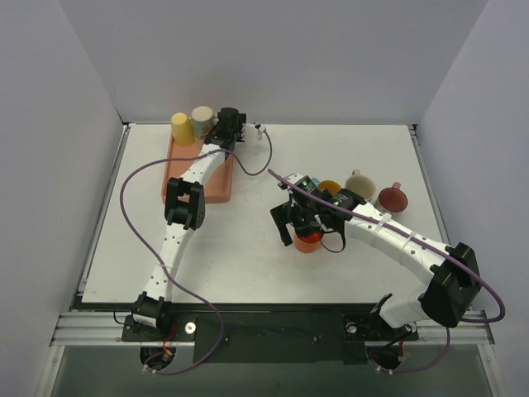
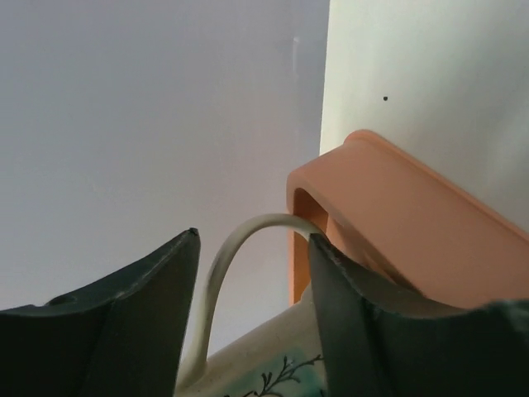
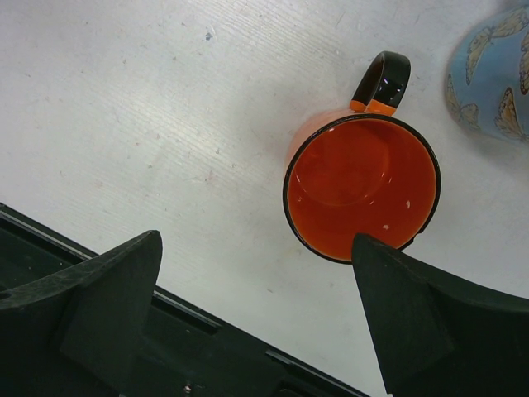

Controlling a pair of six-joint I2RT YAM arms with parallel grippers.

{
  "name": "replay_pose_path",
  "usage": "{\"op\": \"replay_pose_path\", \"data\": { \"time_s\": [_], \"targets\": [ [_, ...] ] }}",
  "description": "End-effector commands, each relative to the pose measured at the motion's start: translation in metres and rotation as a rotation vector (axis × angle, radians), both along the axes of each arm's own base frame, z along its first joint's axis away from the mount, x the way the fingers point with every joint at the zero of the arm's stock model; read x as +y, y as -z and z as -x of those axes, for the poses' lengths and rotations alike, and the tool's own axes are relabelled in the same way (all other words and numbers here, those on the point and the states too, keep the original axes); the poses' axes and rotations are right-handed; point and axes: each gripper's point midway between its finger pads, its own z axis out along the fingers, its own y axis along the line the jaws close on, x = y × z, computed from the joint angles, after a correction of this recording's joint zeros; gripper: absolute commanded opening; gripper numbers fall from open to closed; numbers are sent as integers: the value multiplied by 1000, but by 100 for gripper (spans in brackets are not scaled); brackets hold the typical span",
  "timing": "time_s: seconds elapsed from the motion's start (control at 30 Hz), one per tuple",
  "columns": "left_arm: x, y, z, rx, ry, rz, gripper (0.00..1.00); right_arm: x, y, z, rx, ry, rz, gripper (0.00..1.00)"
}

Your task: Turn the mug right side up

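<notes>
A cream mug (image 2: pixel 273 364) with a teal plant print fills the bottom of the left wrist view. Its thin white handle (image 2: pixel 216 273) arches up between the fingers of my left gripper (image 2: pixel 254 236). The jaws stand apart on either side of the handle, the right finger touching its upper end. How this mug is tilted I cannot tell. From above, the left gripper (image 1: pixel 240 128) sits at the far end of the orange tray (image 1: pixel 216 186) and the mug shows grey-green just left of it. My right gripper (image 3: pixel 256 240) hangs open over the table beside an upright orange mug (image 3: pixel 361 186).
A yellow mug (image 1: pixel 181 128) and the grey-green mug (image 1: pixel 202 121) stand at the tray's far left. Behind the right arm sit an orange-yellow mug (image 1: pixel 329 188), a cream mug (image 1: pixel 359 184) and a dark red mug (image 1: pixel 393 197). A blue butterfly mug (image 3: pixel 492 74) stands close to the orange mug.
</notes>
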Motion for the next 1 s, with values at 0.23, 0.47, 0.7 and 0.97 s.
{"op": "replay_pose_path", "data": {
  "time_s": [0.23, 0.47, 0.7, 0.97],
  "targets": [
    [32, -12, -7, -55, -28, -93, 0, -8, -6, 0, 7, 29, -10, 92],
    [13, -76, 12, -140, -19, 65, 0, -4, -13, -5, -7, 26, -23, 92],
    [5, -113, 43, -73, -30, 211, 0, 0, -22, -11, -31, 23, -34, 92],
    [1, -110, 65, 26, -34, 323, 0, -1, -28, -11, -55, 24, -48, 92]
  ]
}}
